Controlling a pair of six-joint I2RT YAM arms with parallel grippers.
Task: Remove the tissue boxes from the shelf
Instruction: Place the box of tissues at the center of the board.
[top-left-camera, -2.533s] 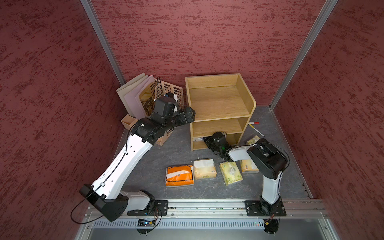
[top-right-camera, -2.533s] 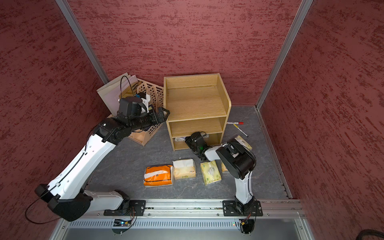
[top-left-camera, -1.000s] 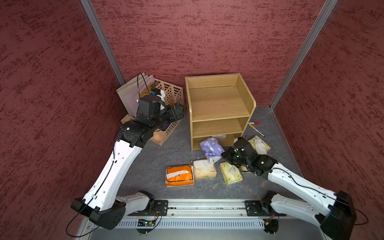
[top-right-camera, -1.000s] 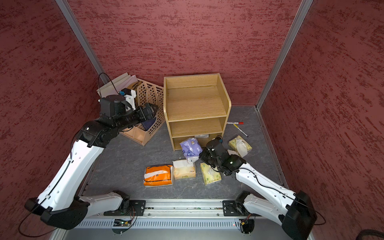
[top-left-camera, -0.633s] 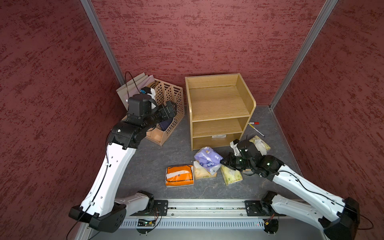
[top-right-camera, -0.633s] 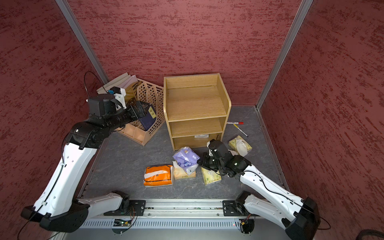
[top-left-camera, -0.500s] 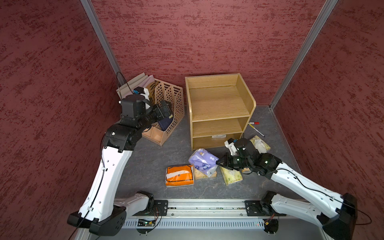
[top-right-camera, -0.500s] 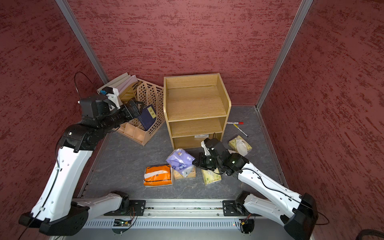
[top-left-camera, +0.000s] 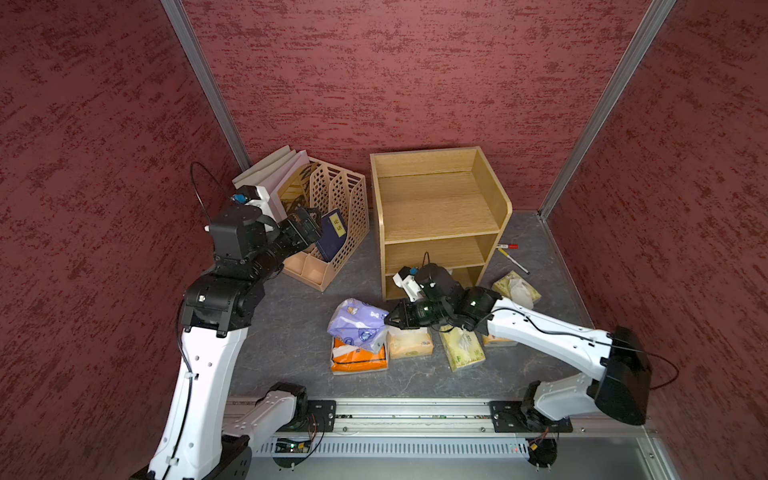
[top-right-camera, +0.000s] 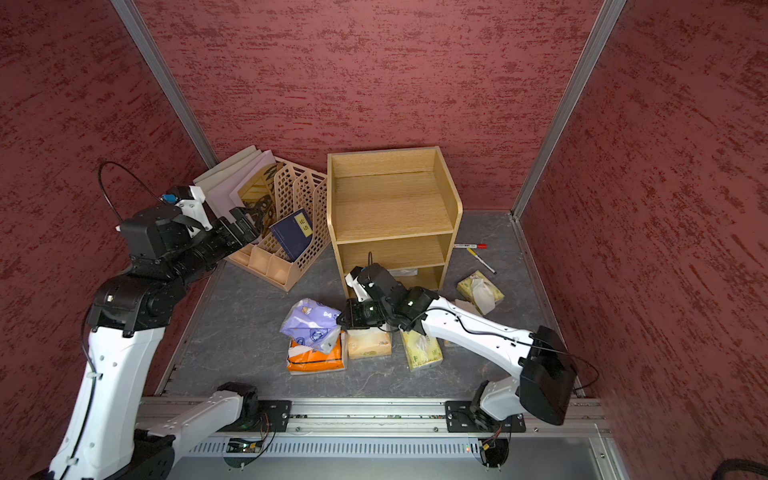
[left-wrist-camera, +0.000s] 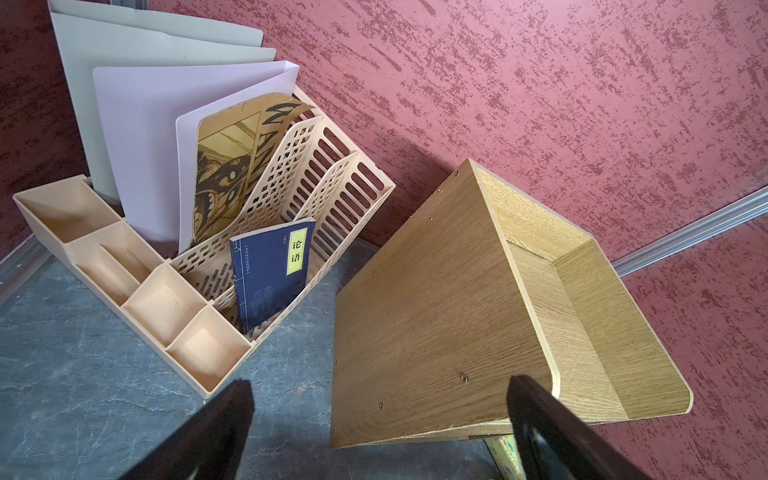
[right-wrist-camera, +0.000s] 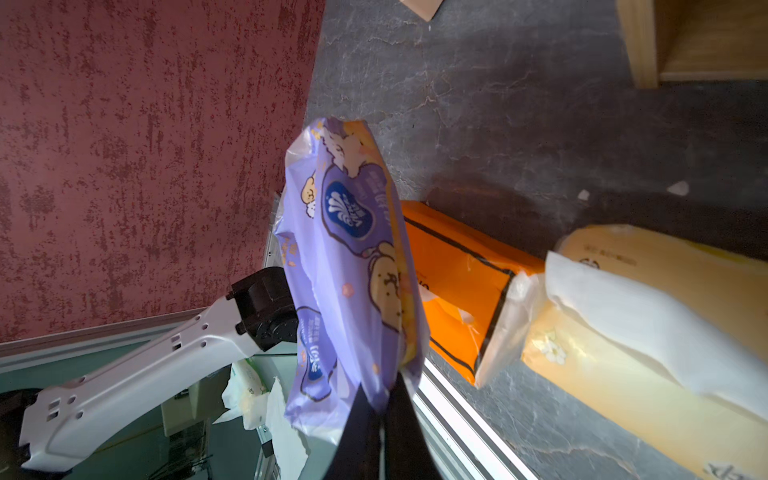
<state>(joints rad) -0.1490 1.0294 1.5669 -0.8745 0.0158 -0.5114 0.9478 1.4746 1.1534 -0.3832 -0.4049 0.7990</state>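
Dark red textured walls enclose a grey marbled floor (top-left-camera: 291, 324) where the shelf (top-left-camera: 436, 208) (top-right-camera: 390, 208) stands against the back wall.

The right gripper (top-left-camera: 392, 320) (top-right-camera: 338, 320) (right-wrist-camera: 378, 399) is well above the floor in front of the shelf. Its fingers are pressed together on the thin plastic edge of the purple tissue pack (top-left-camera: 357, 324) (top-right-camera: 307, 322) (right-wrist-camera: 345, 257). The pack extends straight out beyond the fingertips, away from the arm, raised off the floor. The orange pack (top-left-camera: 357, 357) (top-right-camera: 316, 359) (right-wrist-camera: 457, 282) lies on the floor just below the purple one. Whether they touch cannot be told.

The cream pack (top-left-camera: 409, 343) (top-right-camera: 369, 343) lies directly beneath the gripper body, and the yellow-green pack (top-left-camera: 463, 349) (top-right-camera: 422, 349) lies under its wrist. Another pale pack (top-left-camera: 515, 286) (top-right-camera: 480, 291) with white tissue sticking out lies farther back along the arm, beside the shelf's foot. The shelf's lowest tier opens just behind this gripper's wrist. A pale object (top-right-camera: 405, 272) sits there, too hidden to identify.

The left gripper (top-left-camera: 309, 222) (top-right-camera: 245, 224) (left-wrist-camera: 378, 384) is raised with its fingers wide apart and nothing between them. Right in front of it is the beige file holder (top-left-camera: 340, 216) (left-wrist-camera: 311, 187) with a dark blue book (top-left-camera: 332, 232) (left-wrist-camera: 274, 270). The shelf (left-wrist-camera: 436, 332) stands beyond the holder, well apart from its fingertips.
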